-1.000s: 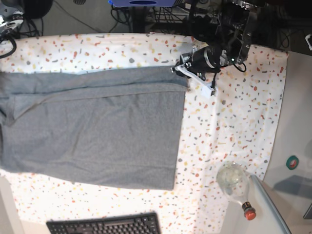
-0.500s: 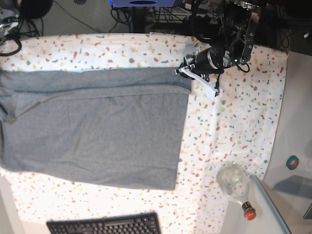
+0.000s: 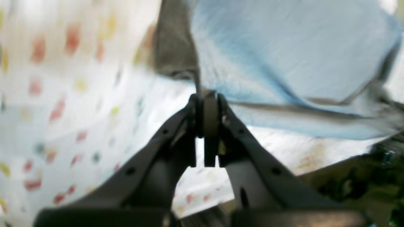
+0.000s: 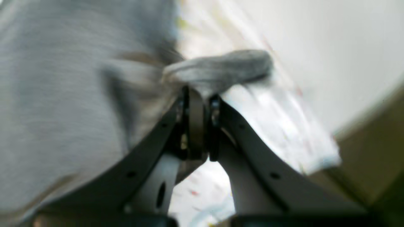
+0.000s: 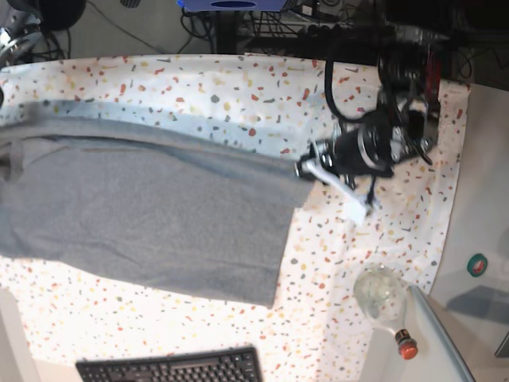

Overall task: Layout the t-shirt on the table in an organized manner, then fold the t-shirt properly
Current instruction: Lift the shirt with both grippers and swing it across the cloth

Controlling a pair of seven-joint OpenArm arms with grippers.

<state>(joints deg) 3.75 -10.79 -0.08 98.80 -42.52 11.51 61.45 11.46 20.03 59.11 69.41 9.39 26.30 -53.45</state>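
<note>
A keyboard [image 5: 171, 366] and bottle [image 5: 385, 304] sit at the table's [image 5: 398, 207] near edge. The left gripper [image 5: 306, 169] pinches the t-shirt's [image 5: 151, 215] corner; the right gripper [image 4: 197, 94], apparently beyond the left edge, clamps bunched fabric.

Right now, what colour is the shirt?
Plain heather grey, no print; the shirt shows best in the base view.

— What's on the bench [image 5: 199, 79]?
— I see its speckled white cloth, with the grey t-shirt [image 5: 143, 223] spread wide over its left and middle.
— Anything else?
— A black keyboard [image 5: 171, 368] at the near edge.
</note>
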